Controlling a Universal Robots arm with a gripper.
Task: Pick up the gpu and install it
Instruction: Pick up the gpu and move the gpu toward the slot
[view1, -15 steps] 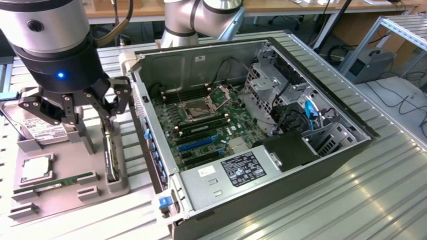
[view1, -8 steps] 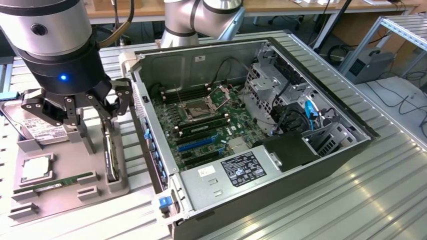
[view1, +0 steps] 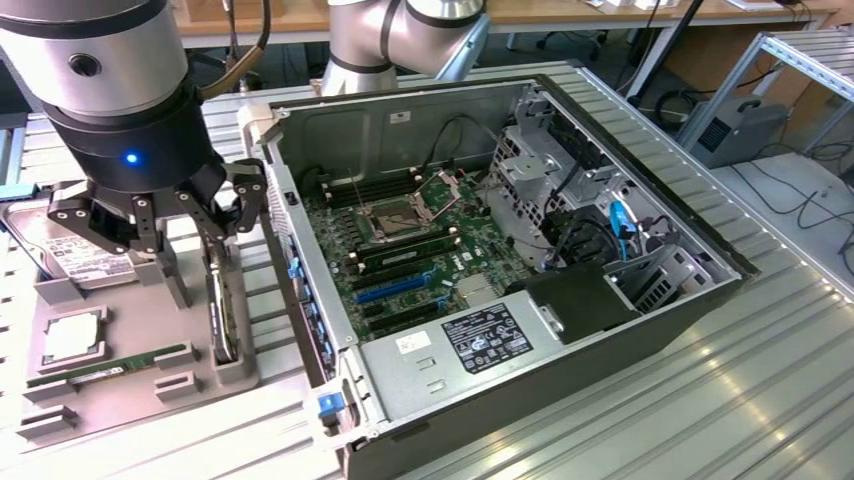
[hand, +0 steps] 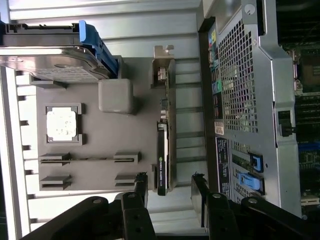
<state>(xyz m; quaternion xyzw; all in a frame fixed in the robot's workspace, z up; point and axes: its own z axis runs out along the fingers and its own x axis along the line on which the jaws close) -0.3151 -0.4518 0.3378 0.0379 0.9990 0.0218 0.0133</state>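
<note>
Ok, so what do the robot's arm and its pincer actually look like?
The thick silver-grey cylindrical arm ends in a black wrist collar carrying a small glowing blue light. Below it sits the black metal pincer, built from jointed links with round pivot bolts and ending in two flat black fingers.

The exterior view looks down steeply from mid distance onto the open case (view1: 607, 378), grey tray (view1: 118, 392) at its nine o'clock. The wrist view looks close past the claw (hand: 169, 179); both share tray and case wall
</note>
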